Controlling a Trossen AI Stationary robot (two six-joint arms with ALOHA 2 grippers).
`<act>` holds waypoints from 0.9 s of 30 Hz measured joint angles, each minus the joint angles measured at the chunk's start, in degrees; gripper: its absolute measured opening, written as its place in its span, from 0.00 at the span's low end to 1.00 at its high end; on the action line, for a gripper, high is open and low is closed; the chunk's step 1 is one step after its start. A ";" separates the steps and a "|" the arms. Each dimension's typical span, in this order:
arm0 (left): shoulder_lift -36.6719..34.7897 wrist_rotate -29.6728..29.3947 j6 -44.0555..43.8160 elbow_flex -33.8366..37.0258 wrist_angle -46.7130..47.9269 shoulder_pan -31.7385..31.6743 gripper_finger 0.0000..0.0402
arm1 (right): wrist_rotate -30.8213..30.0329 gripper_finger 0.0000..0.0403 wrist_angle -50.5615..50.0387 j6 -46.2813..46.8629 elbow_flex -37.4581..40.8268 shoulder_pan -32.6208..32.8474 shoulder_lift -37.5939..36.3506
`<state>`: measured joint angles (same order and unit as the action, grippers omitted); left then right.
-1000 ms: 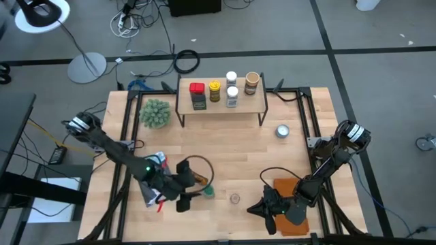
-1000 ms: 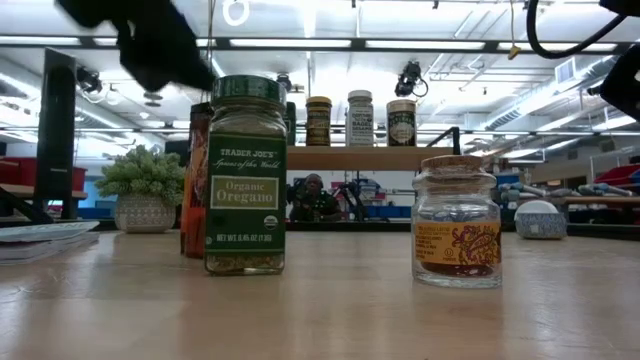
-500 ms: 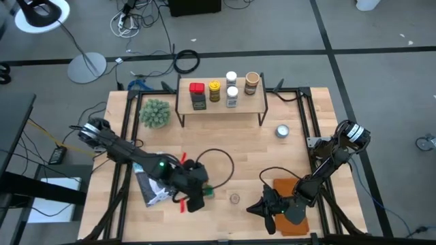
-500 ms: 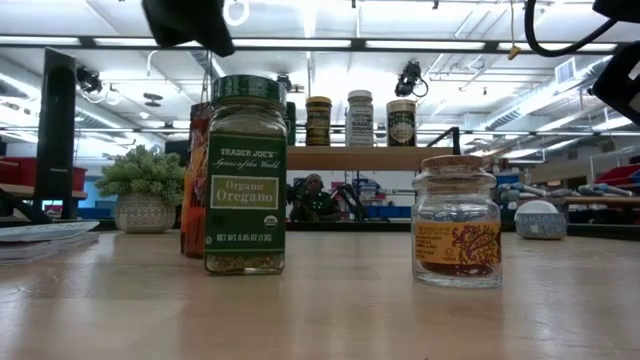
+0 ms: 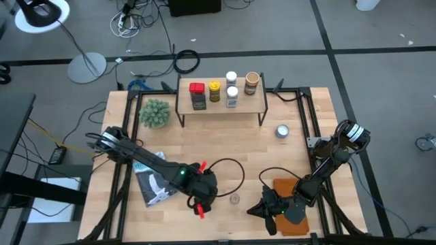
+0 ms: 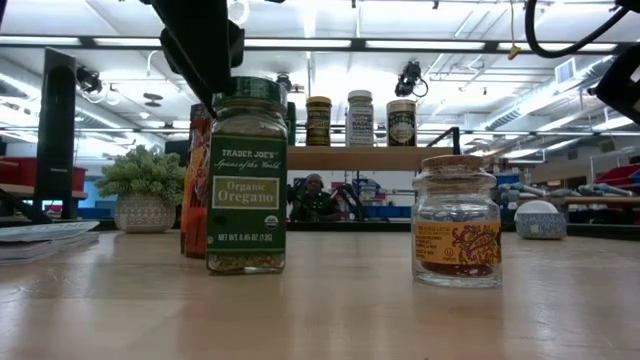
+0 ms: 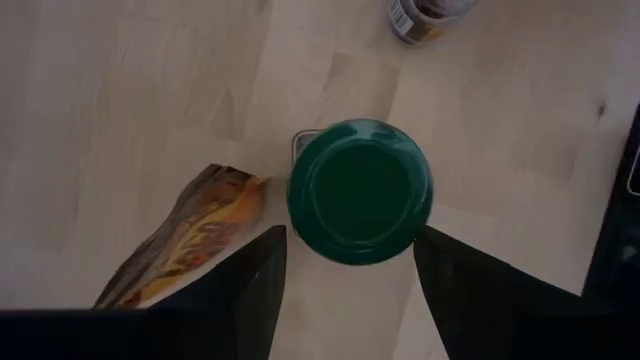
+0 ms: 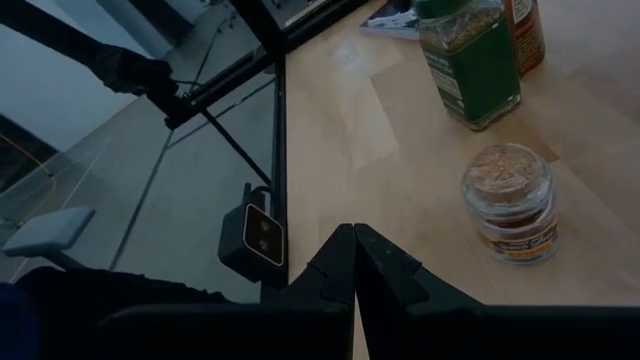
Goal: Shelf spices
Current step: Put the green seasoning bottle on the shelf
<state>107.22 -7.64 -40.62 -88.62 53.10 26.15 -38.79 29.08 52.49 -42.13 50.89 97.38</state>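
Note:
A green-lidded oregano jar [image 6: 246,175] stands upright on the table near its front edge. My left gripper [image 7: 350,238] hangs open right over it, pointing steeply down, one finger on each side of the green lid [image 7: 360,190]. In the high view the gripper [image 5: 204,192] hides the jar. An orange-labelled jar [image 6: 195,180] stands just behind it, and a small glass jar [image 5: 235,199] stands to its right. The shelf [image 5: 221,103] at the far edge carries several spices. My right gripper [image 8: 355,250] waits shut at the front right.
A fuzzy green plant ball [image 5: 155,113] stands left of the shelf and a round silvery tin [image 5: 282,131] to its right. A printed booklet [image 5: 153,187] lies at the front left. An orange mat [image 5: 294,218] lies under my right arm. Black frame rails edge the table.
My left gripper has moved toward the table's right edge, from left of the oregano jar to right above it, and has tipped to point more steeply down. The jars have stayed where they were.

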 joint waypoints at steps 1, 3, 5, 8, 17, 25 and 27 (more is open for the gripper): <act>0.00 0.76 -0.07 0.00 -0.02 -0.17 0.56 | 0.00 0.02 0.08 0.00 0.00 0.02 0.00; -0.09 2.13 -0.43 0.00 0.00 -0.24 0.56 | 0.01 0.02 0.16 0.02 0.00 0.04 0.00; -0.36 2.59 -0.85 0.00 0.24 -0.19 0.56 | 0.02 0.02 0.26 0.02 0.00 0.04 0.00; -0.57 2.21 -0.54 0.00 0.27 0.11 0.56 | 0.00 0.02 0.35 -0.02 0.00 0.04 0.00; -0.57 0.00 2.63 0.00 -3.72 -0.68 0.56 | 0.02 0.02 0.44 -0.07 0.00 0.07 0.00; -0.57 -1.21 4.20 0.00 -5.34 -1.51 0.56 | 0.02 0.02 0.46 -0.09 0.00 0.07 0.00; -0.57 -1.40 4.31 0.00 -5.46 -1.49 0.56 | 0.02 0.02 0.46 -0.11 0.00 0.07 0.00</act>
<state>106.65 -9.04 -36.31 -88.62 47.64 24.66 -38.76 29.54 52.38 -42.13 50.96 97.38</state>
